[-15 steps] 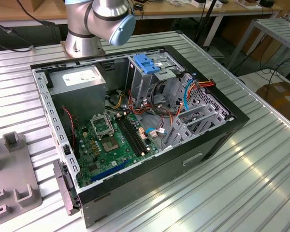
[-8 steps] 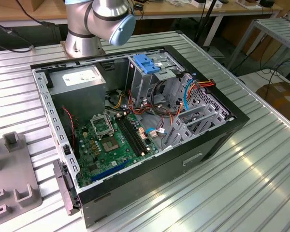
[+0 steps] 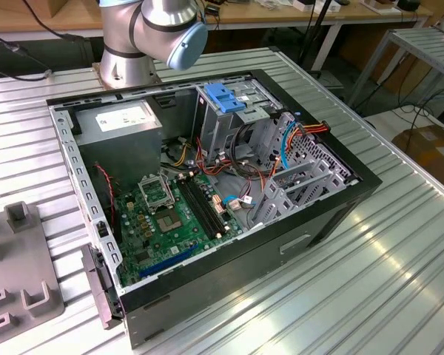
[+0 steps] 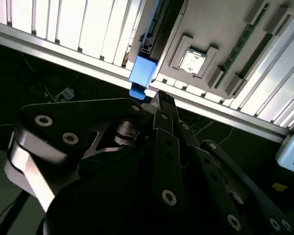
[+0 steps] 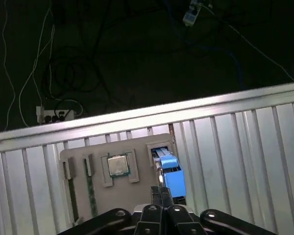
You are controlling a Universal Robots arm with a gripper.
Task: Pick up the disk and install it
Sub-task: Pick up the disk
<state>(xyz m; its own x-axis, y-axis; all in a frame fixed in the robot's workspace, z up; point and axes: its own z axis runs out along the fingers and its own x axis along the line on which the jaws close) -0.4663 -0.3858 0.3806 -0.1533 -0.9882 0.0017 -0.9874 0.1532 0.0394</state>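
The disk (image 5: 170,176) stands on edge in a slot of a grey holder block (image 5: 137,147), with its bright blue end tab facing the camera. In the second wrist view the disk (image 4: 142,71) shows the same blue tab with a black edge behind it. My gripper (image 5: 162,196) hangs right over that tab with its fingers drawn together; in the second wrist view the gripper (image 4: 159,100) has its tips just beside the tab. I cannot tell whether they touch it.
The holder block (image 4: 225,29) also carries a processor chip (image 5: 117,165) and two memory sticks (image 5: 90,191). In the exterior view the open computer case (image 3: 318,214) lies on the ribbed metal table, with a grey drive cage (image 3: 214,126) and light-blue latch (image 3: 226,96). The arm's base (image 3: 126,66) stands behind it.
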